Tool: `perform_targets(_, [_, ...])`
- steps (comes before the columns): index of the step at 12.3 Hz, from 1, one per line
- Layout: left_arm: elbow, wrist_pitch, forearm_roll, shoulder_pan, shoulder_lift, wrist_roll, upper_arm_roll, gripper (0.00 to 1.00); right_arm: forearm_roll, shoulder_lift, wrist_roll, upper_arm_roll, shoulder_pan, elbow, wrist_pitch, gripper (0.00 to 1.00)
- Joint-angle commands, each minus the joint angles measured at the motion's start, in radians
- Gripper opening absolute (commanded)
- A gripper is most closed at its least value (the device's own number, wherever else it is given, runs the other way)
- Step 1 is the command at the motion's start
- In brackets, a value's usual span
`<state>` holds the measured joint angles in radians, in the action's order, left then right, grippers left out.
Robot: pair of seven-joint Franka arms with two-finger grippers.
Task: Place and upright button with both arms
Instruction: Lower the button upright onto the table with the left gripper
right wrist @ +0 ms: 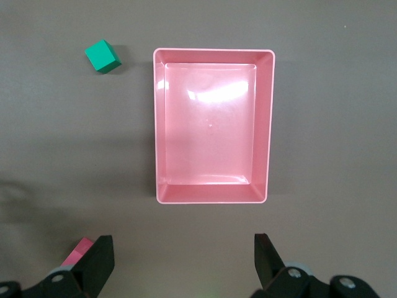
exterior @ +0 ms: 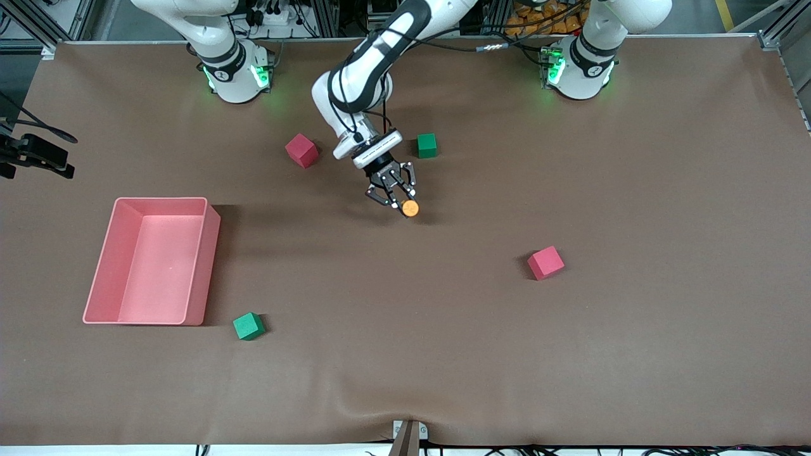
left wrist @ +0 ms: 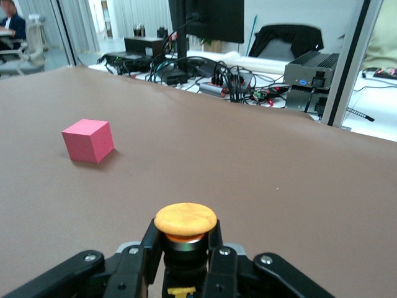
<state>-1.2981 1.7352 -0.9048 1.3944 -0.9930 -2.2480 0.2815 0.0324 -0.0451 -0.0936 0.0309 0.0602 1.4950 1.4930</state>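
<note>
Button (exterior: 410, 208) pinched in left claw (exterior: 396, 197), orange cap pointing up, over mid-bench between the upper green cube (exterior: 427, 145) and the red cube (exterior: 545, 262). Carry step, I'd say; next move needs lowering it cap-up. Right claw (right wrist: 183, 261) spread wide, waiting above the pink tray (right wrist: 213, 56). Bench (exterior: 570, 354) is brown matte sheet; cables, monitors and lab gear around it.
</note>
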Motion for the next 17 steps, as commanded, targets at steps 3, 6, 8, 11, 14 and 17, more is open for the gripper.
perform_targets(3, [0.023, -0.026, -0.036, 0.026, -0.053, -0.044, 0.016, 0.00, -0.009, 0.007, 0.135, -0.016, -0.051, 0.014, 0.044, 1.00])
perform_targets(6, [0.023, -0.026, -0.040, 0.026, -0.095, -0.076, 0.018, 0.00, -0.069, 0.004, 0.126, -0.013, -0.045, 0.018, 0.033, 1.00])
perform_targets(8, [0.023, -0.026, -0.039, 0.026, -0.105, -0.100, 0.018, 0.00, -0.081, 0.005, 0.123, -0.009, -0.048, 0.018, 0.026, 1.00])
perform_targets(11, [0.025, -0.028, -0.040, 0.026, -0.115, -0.101, 0.018, 0.00, -0.081, -0.007, 0.135, -0.009, -0.042, 0.008, 0.027, 1.00])
perform_targets(14, [0.026, -0.026, -0.039, 0.026, -0.113, -0.101, 0.018, 0.32, -0.074, -0.006, 0.133, -0.006, -0.040, 0.001, 0.026, 1.00])
perform_targets(17, [0.028, -0.026, -0.037, 0.026, -0.111, -0.101, 0.016, 0.44, -0.069, -0.007, 0.132, -0.006, -0.037, 0.001, 0.029, 1.00])
